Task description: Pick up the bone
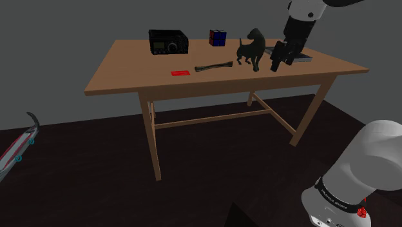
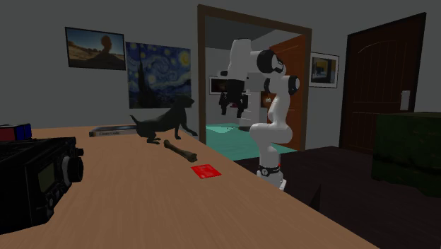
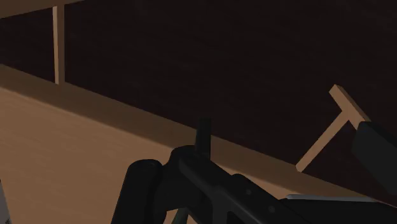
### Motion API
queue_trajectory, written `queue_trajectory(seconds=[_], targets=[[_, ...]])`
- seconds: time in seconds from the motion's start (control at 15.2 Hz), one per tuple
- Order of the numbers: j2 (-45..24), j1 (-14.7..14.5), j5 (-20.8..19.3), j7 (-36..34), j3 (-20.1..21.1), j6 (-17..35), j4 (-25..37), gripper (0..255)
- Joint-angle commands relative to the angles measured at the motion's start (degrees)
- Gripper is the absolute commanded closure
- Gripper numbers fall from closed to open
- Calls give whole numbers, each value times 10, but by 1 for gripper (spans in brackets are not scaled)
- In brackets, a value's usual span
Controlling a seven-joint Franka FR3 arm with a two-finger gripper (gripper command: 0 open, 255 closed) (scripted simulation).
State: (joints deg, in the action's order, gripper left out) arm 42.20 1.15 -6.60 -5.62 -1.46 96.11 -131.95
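Nearest the second exterior view's lens: a black radio point(image 2: 35, 180), boxy, with a round dial, on a smooth wooden table point(image 2: 141, 212). Next out, a flat red card point(image 2: 206, 170). Then the bone point(image 2: 181, 149): pale tan, slim, knobbed at both ends, lying flat on the wood. Just behind it, a matt dark dog figure point(image 2: 161, 122) on four legs, and a thin grey book point(image 2: 112, 130) towards the far end. Past the table edge, the white arm point(image 2: 272, 113), with the black gripper point(image 2: 233, 102) hanging above table level, higher than the dog figure and to this view's right of it. Farthest back, given here and not by the shoulder view: a swirling night-sky painting point(image 2: 158, 74) and a brown panelled door point(image 2: 381, 85).

Given by the shoulder view and not by that one: close by, the arm's rounded white base point(image 1: 351, 184); on the dark floor at the left, a wheeled board point(image 1: 16, 151); under the tabletop, plain square legs and cross-rails. On top, the bone point(image 1: 214, 66) near the middle, between red card point(image 1: 181, 73) and dog figure point(image 1: 252, 50). Gripper point(image 1: 283, 57) to this view's right of the figure, well apart from the bone, no contact. At the back edge, radio point(image 1: 168, 42) and a multicoloured cube point(image 1: 218, 38).

In the wrist view: a black rounded shape point(image 3: 210, 184) close to the lens, not identifiable; beyond it bare wood, the table edge, a leg and rail point(image 3: 331, 127), dark floor. Gripper spread or pressed together: cannot tell.
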Motion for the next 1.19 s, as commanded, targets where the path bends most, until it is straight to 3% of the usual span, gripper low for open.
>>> queue_trajectory(seconds=[0.0, 0.53, 1.12], targets=[[0, 0, 0, 0, 0, 0, 0, 0], [-181, -57, -5, 281, -111, 34, 134, 0], [-423, -98, 68, 591, -175, 4, 363, 0]])
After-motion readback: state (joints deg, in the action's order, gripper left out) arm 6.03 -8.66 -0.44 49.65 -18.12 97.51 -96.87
